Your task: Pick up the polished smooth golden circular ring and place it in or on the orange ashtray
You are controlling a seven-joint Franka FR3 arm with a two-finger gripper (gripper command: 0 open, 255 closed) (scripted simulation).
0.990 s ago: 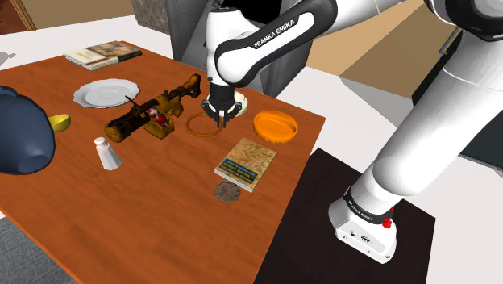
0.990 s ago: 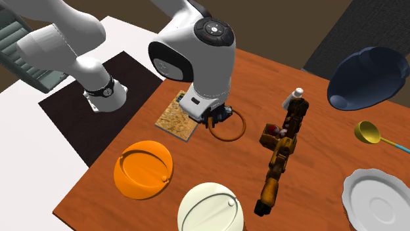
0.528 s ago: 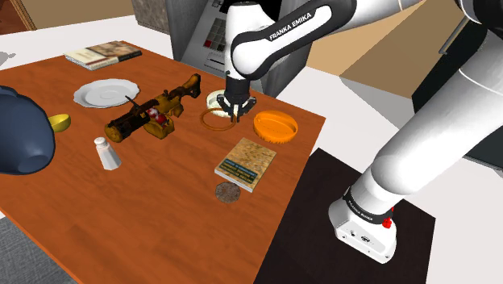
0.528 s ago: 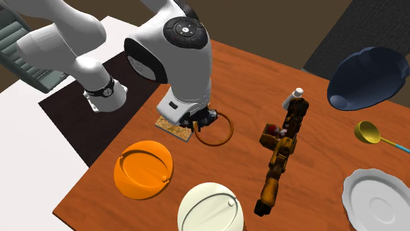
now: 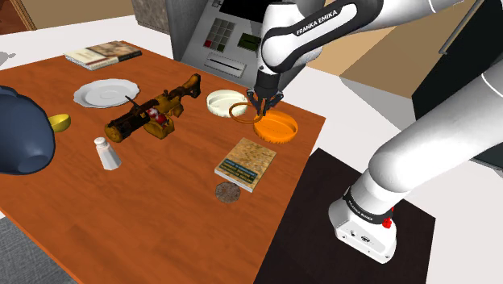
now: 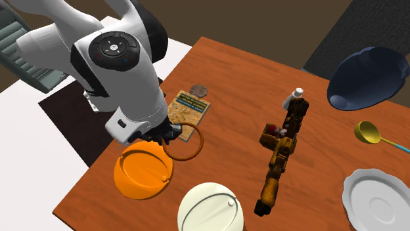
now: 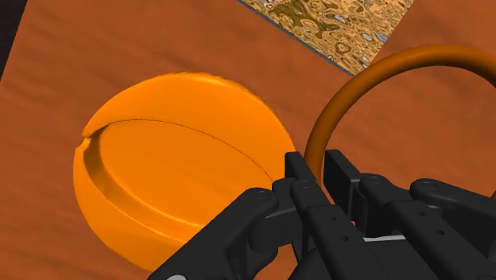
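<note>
Item: ring [image 7: 354, 87], golden-brown, circular. Clasped at its rim by the black pincer [image 7: 318, 171], whose fingers are closed narrowly on the band. The ring hangs clear of the tabletop [image 5: 161, 185].
Position: just beside the rim of the orange ashtray [image 6: 142, 169], between it and a patterned book [image 6: 187, 111].
Adjacent: a white round dish [image 6: 210, 209] stands next to the ashtray on the tabletop.

Arm [image 5: 310, 24] outstretched, claw [image 5: 263, 102] clamped, pointing down

Reddish wood table [image 5: 161, 194], white floor [image 5: 467, 242] w/ dark mat [image 5: 310, 218] (beside table), grey keypad machine [image 5: 211, 36] behind
</note>
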